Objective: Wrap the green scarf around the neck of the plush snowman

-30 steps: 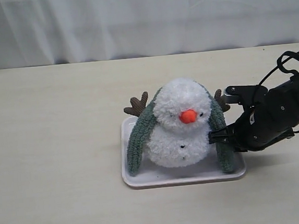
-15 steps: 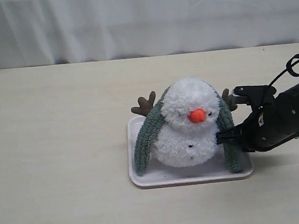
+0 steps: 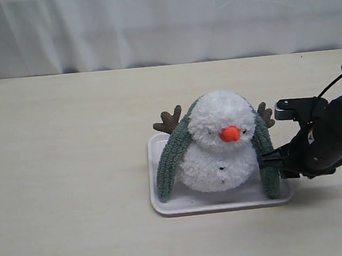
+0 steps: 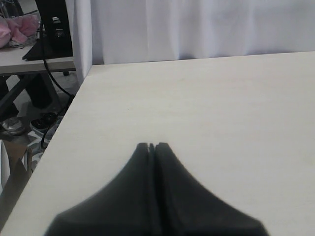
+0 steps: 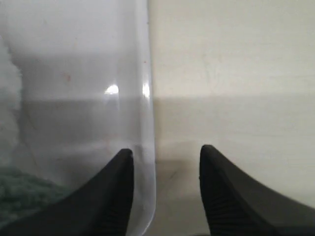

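Observation:
The plush snowman (image 3: 219,160) stands upright on a white tray (image 3: 219,204). The green scarf (image 3: 170,158) runs behind its head and hangs down both sides, and the front of the neck (image 3: 215,144) is bare. My right gripper (image 3: 270,161) is at the tray's right edge, beside the scarf's right end (image 3: 269,176). In the right wrist view this gripper (image 5: 166,152) is open, with the tray's rim (image 5: 147,98) between its fingers and a bit of scarf (image 5: 24,194) to one side. My left gripper (image 4: 153,145) is shut over bare table, out of the exterior view.
The beige table (image 3: 73,172) spreads around the tray. A white curtain (image 3: 161,21) hangs behind it. The left wrist view shows the table's edge (image 4: 74,98) with another table and cables beyond it.
The tray with the snowman has slid to the right along with my right gripper. That gripper has then opened off the tray's rim.

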Motion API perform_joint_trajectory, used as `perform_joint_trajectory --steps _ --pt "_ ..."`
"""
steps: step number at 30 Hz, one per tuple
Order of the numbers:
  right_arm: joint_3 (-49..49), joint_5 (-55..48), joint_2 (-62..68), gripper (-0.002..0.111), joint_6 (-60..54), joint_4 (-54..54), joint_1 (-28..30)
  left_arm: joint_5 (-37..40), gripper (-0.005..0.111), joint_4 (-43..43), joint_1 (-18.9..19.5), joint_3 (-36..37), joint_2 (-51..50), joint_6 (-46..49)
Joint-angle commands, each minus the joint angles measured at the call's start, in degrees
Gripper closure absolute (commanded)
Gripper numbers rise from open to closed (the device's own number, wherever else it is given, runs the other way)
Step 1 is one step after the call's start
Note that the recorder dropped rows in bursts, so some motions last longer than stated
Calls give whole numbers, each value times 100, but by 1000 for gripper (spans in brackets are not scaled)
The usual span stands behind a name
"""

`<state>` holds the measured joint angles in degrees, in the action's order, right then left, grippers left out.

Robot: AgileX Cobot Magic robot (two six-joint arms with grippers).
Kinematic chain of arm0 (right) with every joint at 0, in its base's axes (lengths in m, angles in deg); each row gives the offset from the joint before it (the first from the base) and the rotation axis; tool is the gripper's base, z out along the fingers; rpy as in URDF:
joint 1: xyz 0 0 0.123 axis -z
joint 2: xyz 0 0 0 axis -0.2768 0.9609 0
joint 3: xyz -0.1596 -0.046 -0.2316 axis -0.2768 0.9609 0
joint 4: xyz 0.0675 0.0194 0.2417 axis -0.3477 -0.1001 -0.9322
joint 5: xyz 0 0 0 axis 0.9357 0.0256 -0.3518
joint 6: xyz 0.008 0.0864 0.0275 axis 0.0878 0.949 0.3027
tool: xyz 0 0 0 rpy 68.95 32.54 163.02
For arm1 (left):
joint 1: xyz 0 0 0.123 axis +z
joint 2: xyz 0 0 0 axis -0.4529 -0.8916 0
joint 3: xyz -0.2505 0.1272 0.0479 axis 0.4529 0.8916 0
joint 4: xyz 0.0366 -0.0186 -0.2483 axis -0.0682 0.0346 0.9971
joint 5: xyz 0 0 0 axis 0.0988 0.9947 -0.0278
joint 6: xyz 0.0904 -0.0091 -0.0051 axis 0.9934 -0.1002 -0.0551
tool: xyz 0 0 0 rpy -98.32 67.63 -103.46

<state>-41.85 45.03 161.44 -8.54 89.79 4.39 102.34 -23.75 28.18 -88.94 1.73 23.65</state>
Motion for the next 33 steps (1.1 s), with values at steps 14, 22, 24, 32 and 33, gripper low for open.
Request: perform_joint_trajectory --steps 14,22,24,32,33 --pt "22 -570 -1695 66 -3612 -2557 -399 -64 107 4 5 21 16 -10" --pt "22 184 -1465 66 -3676 -2568 -702 -64 107 4 5 21 16 -10" --pt "22 197 -1411 66 -3676 -2568 -702 -64 107 4 5 21 16 -10" --pt "22 127 -1436 66 -3661 -2069 -702 -64 107 4 5 21 16 -10" --pt "22 112 -1436 66 -3661 -1997 -702 -64 107 4 5 21 16 -10"
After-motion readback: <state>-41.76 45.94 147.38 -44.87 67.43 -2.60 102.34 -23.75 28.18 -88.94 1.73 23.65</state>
